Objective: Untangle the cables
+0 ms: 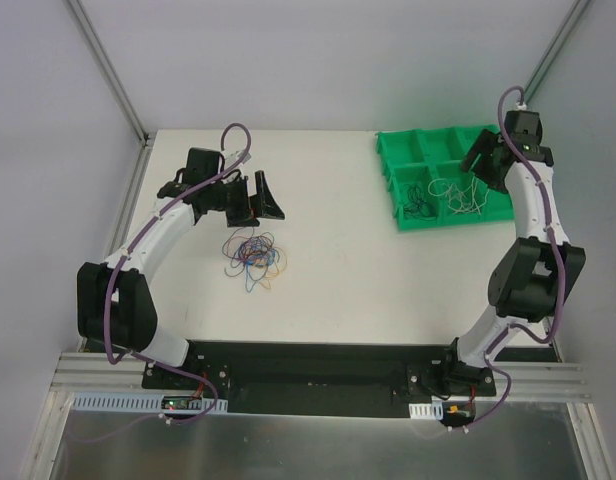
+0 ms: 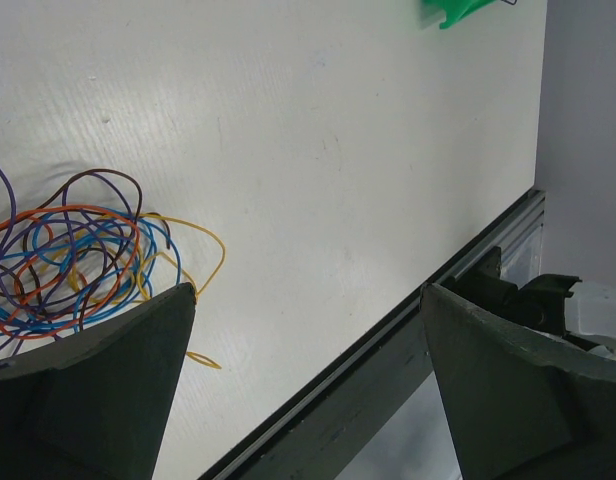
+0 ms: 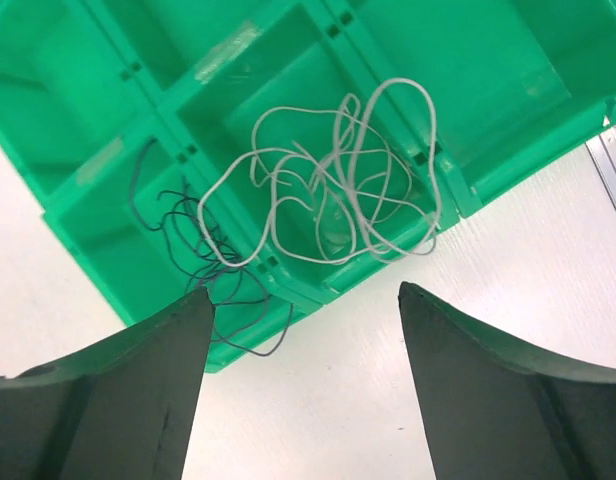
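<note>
White table [image 1: 368,290] | coloured cables [image 1: 252,255] tangled | left hand [image 2: 308,288] spread wide, empty | right hand [image 3: 305,292] spread wide over green tray [image 3: 488,130]

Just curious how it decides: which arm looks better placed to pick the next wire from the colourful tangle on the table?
Probably the left: the left pincer is open, close to the coloured tangle, while the right pincer is far off over the green tray with the white wires.
</note>
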Controlling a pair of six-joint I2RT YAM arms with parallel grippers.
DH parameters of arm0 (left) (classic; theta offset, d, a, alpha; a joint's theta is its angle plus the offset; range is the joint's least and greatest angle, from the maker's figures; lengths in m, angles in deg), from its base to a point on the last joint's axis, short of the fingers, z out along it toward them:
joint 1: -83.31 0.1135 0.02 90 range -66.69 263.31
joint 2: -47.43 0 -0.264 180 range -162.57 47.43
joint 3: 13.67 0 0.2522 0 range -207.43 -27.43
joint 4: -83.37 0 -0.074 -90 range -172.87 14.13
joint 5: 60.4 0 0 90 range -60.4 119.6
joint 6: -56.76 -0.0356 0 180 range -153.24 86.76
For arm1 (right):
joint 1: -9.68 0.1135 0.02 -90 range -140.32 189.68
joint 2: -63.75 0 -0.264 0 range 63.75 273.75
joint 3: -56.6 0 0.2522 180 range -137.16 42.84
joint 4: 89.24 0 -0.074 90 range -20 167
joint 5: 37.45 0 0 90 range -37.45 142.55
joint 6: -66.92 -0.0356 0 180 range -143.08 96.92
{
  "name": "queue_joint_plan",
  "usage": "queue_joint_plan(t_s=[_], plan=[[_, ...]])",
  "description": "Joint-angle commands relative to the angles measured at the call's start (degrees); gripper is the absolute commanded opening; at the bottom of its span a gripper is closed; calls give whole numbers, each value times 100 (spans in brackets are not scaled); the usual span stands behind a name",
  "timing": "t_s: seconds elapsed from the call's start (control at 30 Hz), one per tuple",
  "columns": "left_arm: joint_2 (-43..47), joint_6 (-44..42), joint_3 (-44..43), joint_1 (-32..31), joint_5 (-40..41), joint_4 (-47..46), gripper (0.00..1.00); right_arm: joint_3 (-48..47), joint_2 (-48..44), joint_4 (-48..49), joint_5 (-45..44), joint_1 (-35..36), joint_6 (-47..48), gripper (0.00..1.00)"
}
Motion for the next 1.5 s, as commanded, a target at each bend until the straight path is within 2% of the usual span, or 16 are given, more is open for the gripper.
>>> queue_joint_plan(t_s=[0.0, 0.07, 0.17, 0.3, 0.4, 0.47, 0.53, 0.57, 0.67, 0.77, 0.9, 1.07, 1.2, 1.27, 1.33, 1.47], plan=[[66, -15, -2, 45, 29, -116, 94, 514, 49, 638, 493, -214, 244, 76], [31, 2, -10, 37, 38, -117, 94, 506, 251, 760, 581, -214, 350, 73], [48, 90, 68, -16, 117, -117, 94, 366, 681, 1025, 617, -206, 525, 57], [512, 415, 489, -7, 309, -108, 94, -178, 1349, 999, 627, -74, 658, 22], [987, 687, 911, 19, 871, -38, 94, -583, 1780, 867, 512, 75, 702, 10], [1164, 898, 1079, 36, 1398, 120, 93, -698, 1930, 832, 468, 111, 632, 6], [1191, 1013, 1167, 63, 1671, 287, 93, -707, 2001, 814, 345, 111, 571, 6], [1165, 1030, 1176, 89, 1812, 349, 93, -690, 2019, 805, 318, 111, 553, 12], [1033, 969, 1124, 255, 2138, 560, 94, -847, 1993, 411, 101, 111, 526, 37], [849, 1083, 1079, 501, 2042, 604, 98, -787, 1599, 120, -235, 128, 482, 64], [279, 1119, 922, 599, 1761, 595, 99, -725, 975, -240, -490, 128, 544, 82], [-478, 987, 868, 538, 1646, 560, 88, 55, -106, 48, -499, 329, 403, 93], [-795, 1030, 974, 161, 1646, 315, 73, 759, -819, 479, -815, 1110, 412, 93], [-970, 1074, 991, -85, 1550, 192, 61, 1058, -1048, 690, -903, 1699, 403, 93], [-1146, 1092, 1000, -418, 1401, 51, 51, 1427, -1241, 1014, -432, 2296, 168, 90], [-1218, 1162, 1123, -938, 1312, -221, 36, 2620, -1549, 2200, 1308, 3159, -483, 82]])
